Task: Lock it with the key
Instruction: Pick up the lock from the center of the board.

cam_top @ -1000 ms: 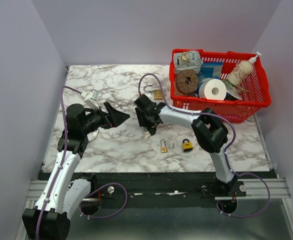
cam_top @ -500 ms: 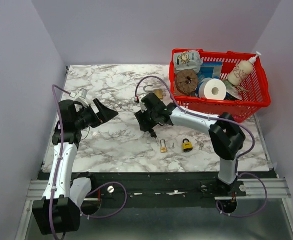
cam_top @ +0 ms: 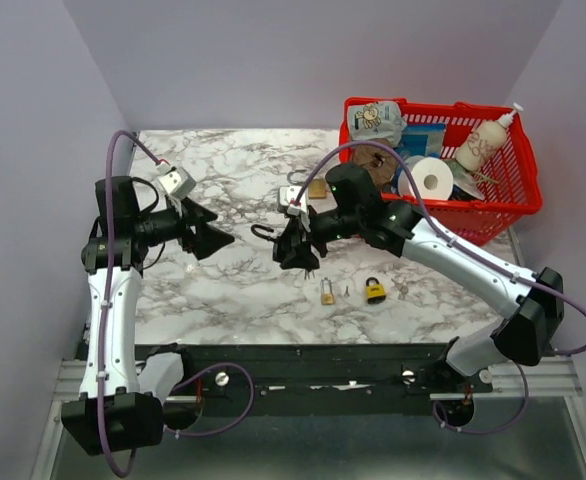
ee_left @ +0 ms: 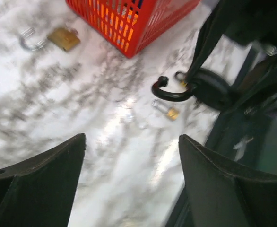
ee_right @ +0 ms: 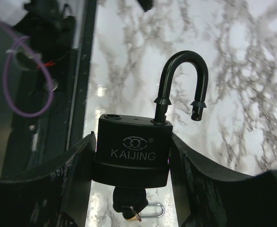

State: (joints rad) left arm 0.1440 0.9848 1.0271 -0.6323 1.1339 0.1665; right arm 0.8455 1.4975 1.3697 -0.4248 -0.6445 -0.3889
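The right arm (cam_top: 473,270) has stretched so its elbow sits at the lower right, the right gripper (cam_top: 295,250) has turned the lock (cam_top: 265,236) so its hoop pokes left, and the left gripper (cam_top: 221,233) has pulled back left.

We log this as a robotics lab test cell: plain pale panels (cam_top: 273,60) wall in the marble-topped table (cam_top: 233,290) on three sides. An aluminium rail (cam_top: 538,374) and purple cables (cam_top: 223,405) run along the table's near edge.

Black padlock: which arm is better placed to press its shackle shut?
Left. The right end effector clamps the padlock body, its shackle open. The left end effector is open, empty and pointed at the padlock, so it can probably push the shackle home.
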